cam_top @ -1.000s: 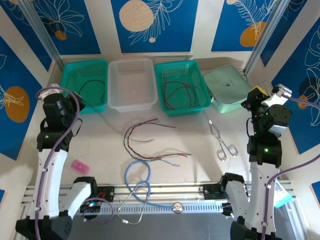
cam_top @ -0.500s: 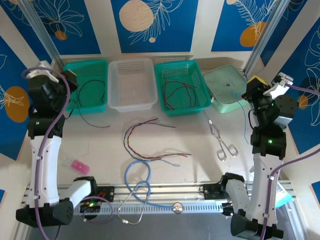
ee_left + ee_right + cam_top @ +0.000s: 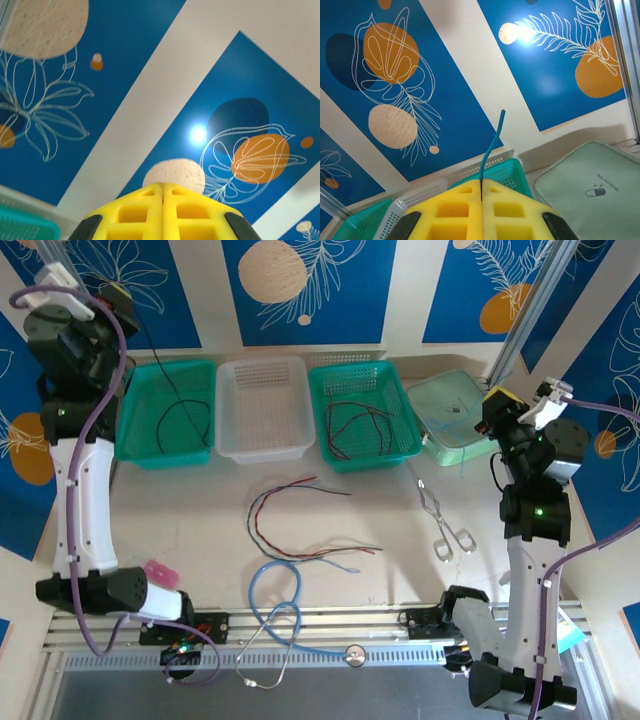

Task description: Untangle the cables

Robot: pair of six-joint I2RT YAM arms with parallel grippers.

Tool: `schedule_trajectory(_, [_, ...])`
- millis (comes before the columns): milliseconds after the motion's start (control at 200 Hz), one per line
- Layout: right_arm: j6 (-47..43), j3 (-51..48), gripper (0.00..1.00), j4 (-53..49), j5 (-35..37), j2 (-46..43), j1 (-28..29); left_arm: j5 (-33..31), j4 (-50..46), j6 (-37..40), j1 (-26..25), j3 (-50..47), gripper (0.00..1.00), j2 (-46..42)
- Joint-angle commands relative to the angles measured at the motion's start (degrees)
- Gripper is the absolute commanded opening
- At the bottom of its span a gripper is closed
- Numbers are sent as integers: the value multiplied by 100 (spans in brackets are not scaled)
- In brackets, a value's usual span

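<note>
Red and black cables [image 3: 300,490] lie loosely curled at mid-table, with more of them [image 3: 325,553] just nearer. Others rest in the middle-right teal basket [image 3: 392,375] and the left teal basket [image 3: 140,375]. My left gripper [image 3: 118,292] [image 3: 162,185] is raised high at the far left with its jaws pressed together. A thin dark cable seems to hang from it toward the left basket. My right gripper [image 3: 490,405] [image 3: 481,186] is shut on a blue-grey cable [image 3: 492,142], whose end sticks up from between the pads.
A white basket [image 3: 262,445] stands between the two teal ones. A pale green pouch [image 3: 455,415] [image 3: 590,185] lies at the back right. Metal tongs [image 3: 445,525], a thick light-blue tube [image 3: 275,590] and a small pink object [image 3: 160,572] are on the table.
Both arms have risen. The left gripper climbed from beside the left basket to high up at the far left, and the thin cable trailing on the table has left it. The right gripper shifted slightly.
</note>
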Motion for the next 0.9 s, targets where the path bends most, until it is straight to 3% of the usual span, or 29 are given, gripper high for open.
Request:
schedule_trajectory(0, [2, 182, 0, 114, -134, 49, 40, -96, 262, 212, 161, 707, 0, 366])
schedule_trajectory(120, [-23, 227, 0, 105, -184, 84, 45, -29, 118, 175, 286, 1419, 0, 900])
schedule_trajectory(345, [-12, 246, 0, 75, -308, 76, 53, 514, -169, -38, 634, 1685, 0, 1904])
schedule_trajectory(455, [3, 216, 0, 28, -356, 39, 71, 789, -130, -97, 654, 1013, 0, 2097])
schedule_trajectory(895, [37, 210, 0, -44, -485, -1, 308, 741, -343, -486, 636, -2004, 0, 2458])
